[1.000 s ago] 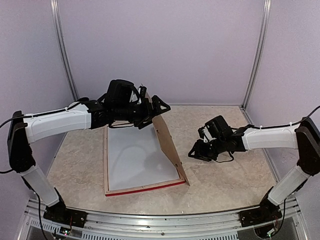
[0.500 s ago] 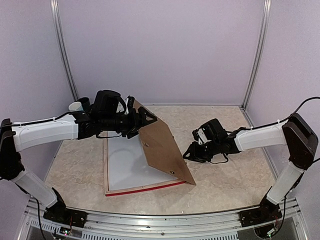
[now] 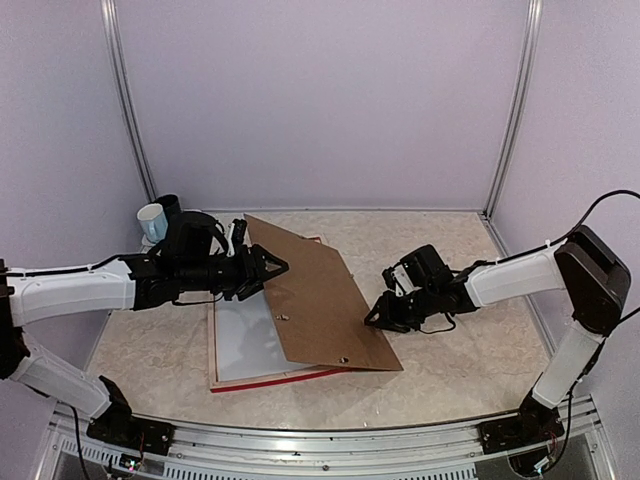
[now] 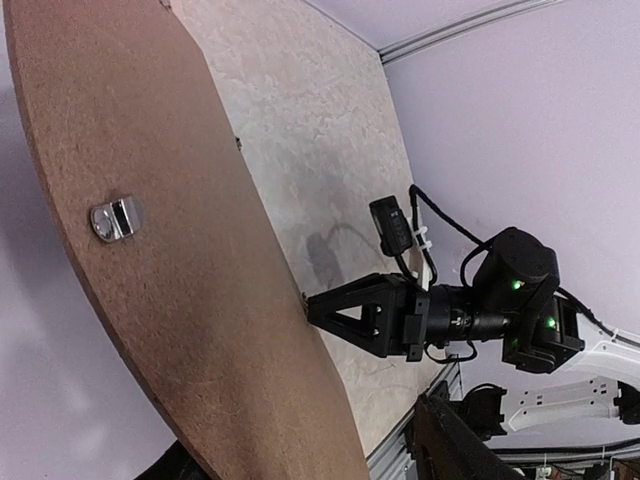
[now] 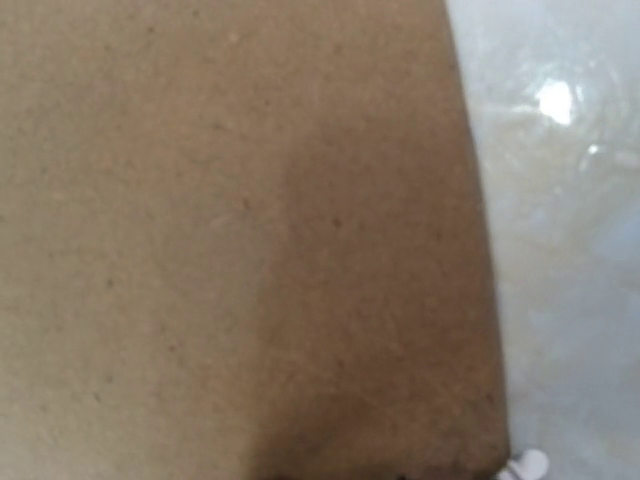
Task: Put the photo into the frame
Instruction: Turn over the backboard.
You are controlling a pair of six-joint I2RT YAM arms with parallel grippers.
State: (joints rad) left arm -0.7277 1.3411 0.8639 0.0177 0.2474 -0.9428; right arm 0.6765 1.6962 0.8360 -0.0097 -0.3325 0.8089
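Brown board [image 3: 320, 300] tilts over frame [image 3: 290, 377]; left end effector [image 3: 265, 268] at its edge, grip unclear; right end effector [image 3: 378, 314] narrow, touching opposite edge. Lower evenly, squared.

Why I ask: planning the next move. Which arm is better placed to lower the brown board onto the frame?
Likely left. The left gripper is at the brown board's raised edge, above the frame; the right gripper only meets its low edge.
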